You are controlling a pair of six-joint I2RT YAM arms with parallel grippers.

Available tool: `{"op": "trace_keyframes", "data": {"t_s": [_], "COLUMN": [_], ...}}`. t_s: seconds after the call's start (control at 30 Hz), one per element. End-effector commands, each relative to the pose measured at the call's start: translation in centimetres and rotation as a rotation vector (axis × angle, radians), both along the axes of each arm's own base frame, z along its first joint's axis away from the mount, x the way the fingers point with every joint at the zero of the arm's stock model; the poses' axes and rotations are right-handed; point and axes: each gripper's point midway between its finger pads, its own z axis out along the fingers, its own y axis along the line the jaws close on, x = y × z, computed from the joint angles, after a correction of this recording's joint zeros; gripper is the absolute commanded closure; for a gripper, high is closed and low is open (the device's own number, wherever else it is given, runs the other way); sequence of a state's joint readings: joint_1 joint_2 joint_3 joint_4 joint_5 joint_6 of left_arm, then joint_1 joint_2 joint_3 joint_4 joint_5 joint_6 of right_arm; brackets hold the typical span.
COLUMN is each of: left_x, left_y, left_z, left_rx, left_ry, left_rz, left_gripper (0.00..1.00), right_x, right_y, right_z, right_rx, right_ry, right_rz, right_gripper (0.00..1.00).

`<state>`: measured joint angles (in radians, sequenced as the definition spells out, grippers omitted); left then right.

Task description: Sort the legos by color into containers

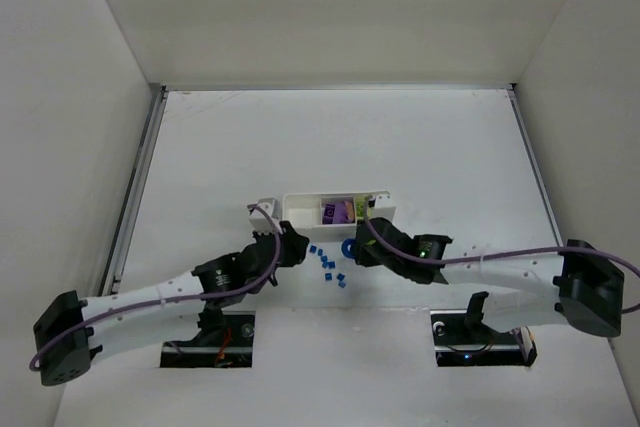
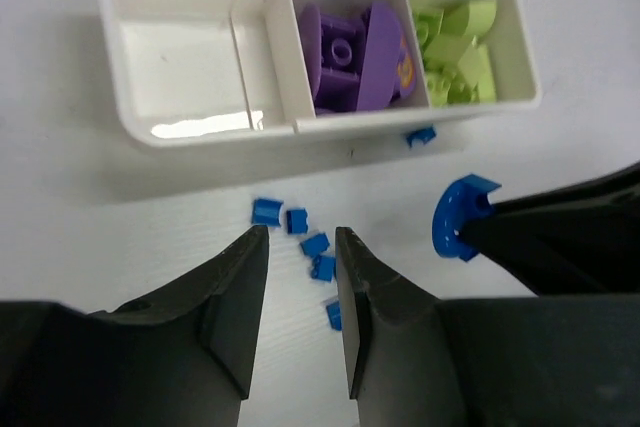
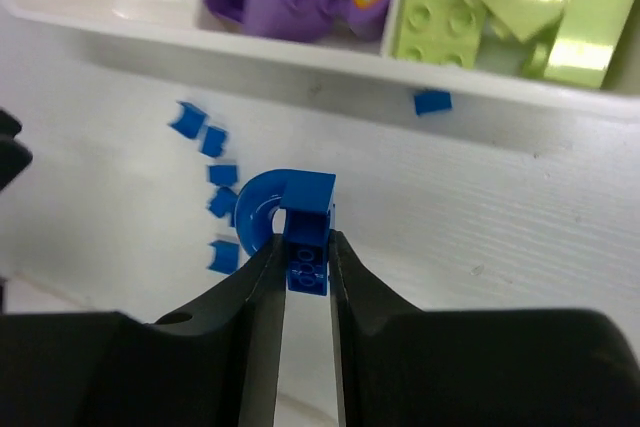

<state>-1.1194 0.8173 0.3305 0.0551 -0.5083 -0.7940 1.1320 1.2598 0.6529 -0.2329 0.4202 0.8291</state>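
White arm links (image 1: 150, 297), black joint housings (image 1: 590, 292), purple cables (image 1: 500, 258), left hand (image 2: 300, 239) and right hand (image 3: 305, 247) black, wedge-fingered

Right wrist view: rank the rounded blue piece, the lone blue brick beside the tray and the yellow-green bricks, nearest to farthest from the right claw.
1. rounded blue piece, gripped in the right claw.
2. lone blue brick, outside the tray wall, up-right.
3. yellow-green bricks, inside the tray, top right.

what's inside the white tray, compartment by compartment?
Tray: left compartment shows bare floor only. Middle: purple pieces, one orange-marked. Right: yellow-green bricks. Anything under those piles is covered.
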Motion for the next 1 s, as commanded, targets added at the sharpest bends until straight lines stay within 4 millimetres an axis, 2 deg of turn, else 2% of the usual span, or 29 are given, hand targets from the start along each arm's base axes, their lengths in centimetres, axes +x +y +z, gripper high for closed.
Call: {"op": "trace_keyframes", "data": {"t_s": [0.0,0.07,0.17,0.27,0.43,0.53,0.7,0.8,0.97], "left_x": [1.9,2.5,2.4,1.9,1.1,1.0,1.1,1.1,1.2], "left_y": [2.7,4.0,4.6,4.7,4.6,4.6,4.0,3.2,1.5], "left_z": [2.3,2.7,2.6,1.8,0.4,-0.5,-1.6,-1.9,-2.4], "left_rx": [-0.063,-0.087,-0.108,-0.104,-0.060,-0.026,0.033,0.060,0.095], "left_ry": [-0.076,-0.079,-0.061,-0.028,-0.002,0.016,0.029,0.030,0.028], "left_rz": [0.136,0.179,0.180,0.166,0.139,0.132,0.109,0.081,0.038], "left_gripper": [0.69,0.68,0.68,0.69,0.69,0.69,0.68,0.68,0.68], "right_x": [1.8,2.9,5.9,8.3,11.6,12.0,12.0,11.9,11.2], "right_y": [2.3,4.4,6.8,9.1,11.2,12.4,13.3,13.2,11.6], "right_z": [5.6,7.6,9.1,9.6,8.6,7.9,7.4,7.8,9.1], "right_rx": [0.101,0.134,0.146,0.152,0.130,0.128,0.136,0.142,0.166], "right_ry": [-0.112,-0.161,-0.220,-0.250,-0.252,-0.238,-0.219,-0.224,-0.244], "right_rz": [0.016,0.057,0.070,0.091,0.090,0.108,0.122,0.120,0.103], "right_gripper": [0.74,0.74,0.74,0.73,0.73,0.71,0.67,0.53,0.49]}}
